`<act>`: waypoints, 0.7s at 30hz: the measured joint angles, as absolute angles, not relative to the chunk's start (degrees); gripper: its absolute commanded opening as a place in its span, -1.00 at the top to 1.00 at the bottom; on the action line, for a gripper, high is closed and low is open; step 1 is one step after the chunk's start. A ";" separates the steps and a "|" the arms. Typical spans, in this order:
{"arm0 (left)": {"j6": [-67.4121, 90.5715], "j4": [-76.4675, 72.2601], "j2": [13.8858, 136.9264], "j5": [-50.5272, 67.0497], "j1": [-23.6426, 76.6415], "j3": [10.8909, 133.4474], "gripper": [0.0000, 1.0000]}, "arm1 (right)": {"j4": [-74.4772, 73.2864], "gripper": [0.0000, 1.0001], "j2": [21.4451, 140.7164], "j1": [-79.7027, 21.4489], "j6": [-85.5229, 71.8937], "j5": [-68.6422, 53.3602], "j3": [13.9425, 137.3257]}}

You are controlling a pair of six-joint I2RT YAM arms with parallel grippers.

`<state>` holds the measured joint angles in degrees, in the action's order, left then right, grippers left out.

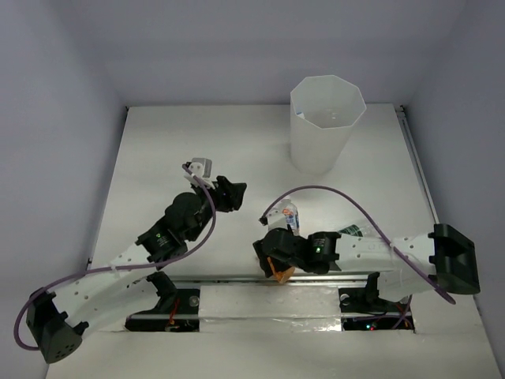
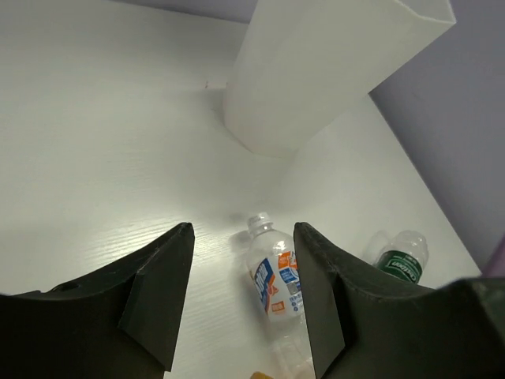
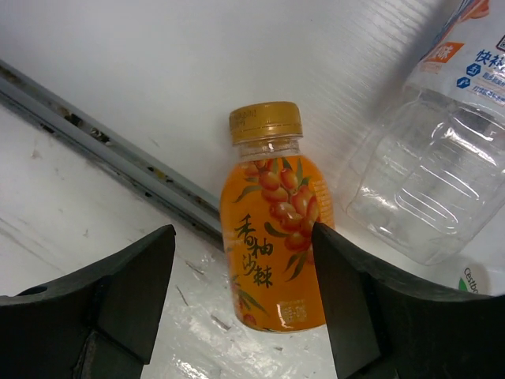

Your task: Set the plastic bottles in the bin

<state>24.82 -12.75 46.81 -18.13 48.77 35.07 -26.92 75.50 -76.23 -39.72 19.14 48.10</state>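
Upright at 1 o'clock on the table (image 1: 158, 158): the bin (image 1: 327, 118), white, with a many-sided rim. Near the table's middle, lying with its cap toward 12 o'clock: a clear blue-labelled bottle (image 1: 290, 215). At 4 o'clock of that one, partly hidden by the right arm (image 1: 371, 253): a green-labelled bottle (image 1: 352, 230), also lying. At 6 o'clock, at the near edge and across a metal rail (image 3: 110, 154): a short orange bottle (image 3: 272, 253) with a gold cap, on its side.

Right end effector (image 3: 243, 237) low over the orange bottle, jaws apart, one finger on each side, not clamped on it. Left end effector (image 1: 231, 193) at 9 o'clock of the blue-labelled bottle, jaws apart with nothing between them, facing toward the bin.
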 measured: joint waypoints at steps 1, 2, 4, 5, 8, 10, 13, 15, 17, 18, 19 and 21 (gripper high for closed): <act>25.17 -12.36 45.50 -18.15 48.82 34.54 0.00 | -27.22 -0.50 76.20 -76.27 -39.99 19.49 48.47; 25.52 -12.16 44.34 -18.24 48.82 34.24 0.00 | -27.42 -0.49 76.93 -76.25 -40.14 19.62 48.77; 26.09 -12.12 43.27 -18.26 48.95 34.17 0.00 | -27.49 -0.48 78.43 -76.44 -40.34 19.57 49.08; 26.33 -12.10 43.22 -18.28 48.97 34.17 0.00 | -27.46 -0.47 79.31 -76.62 -40.36 19.40 49.15; 27.16 -11.09 43.88 -18.28 49.04 33.89 0.00 | -27.38 -0.46 82.65 -77.34 -40.38 18.74 49.69; 27.59 -9.85 44.01 -18.52 49.06 33.19 -0.02 | -26.92 -0.45 84.53 -77.71 -40.51 18.31 50.11; 28.01 -7.01 43.72 -19.77 49.06 32.58 -0.11 | -26.11 -0.33 85.45 -78.04 -40.60 18.22 50.70; 28.16 -5.54 43.27 -20.40 49.06 32.58 -0.28 | -26.11 -0.17 86.26 -78.11 -40.82 18.26 51.40; 28.29 -4.75 42.98 -20.75 49.06 32.58 -0.38 | -26.06 -0.03 87.44 -78.11 -40.95 18.44 52.58; 28.38 -4.36 43.00 -20.84 49.06 32.58 -0.44 | -26.00 -0.01 88.03 -78.13 -40.99 18.61 53.21; 28.42 -3.84 43.07 -20.86 49.06 32.58 -0.47 | -26.02 -0.01 88.29 -78.19 -40.99 18.90 53.63; 28.53 -2.83 43.57 -20.86 49.06 32.58 -0.50 | -26.81 0.01 87.64 -78.48 -40.97 19.68 54.15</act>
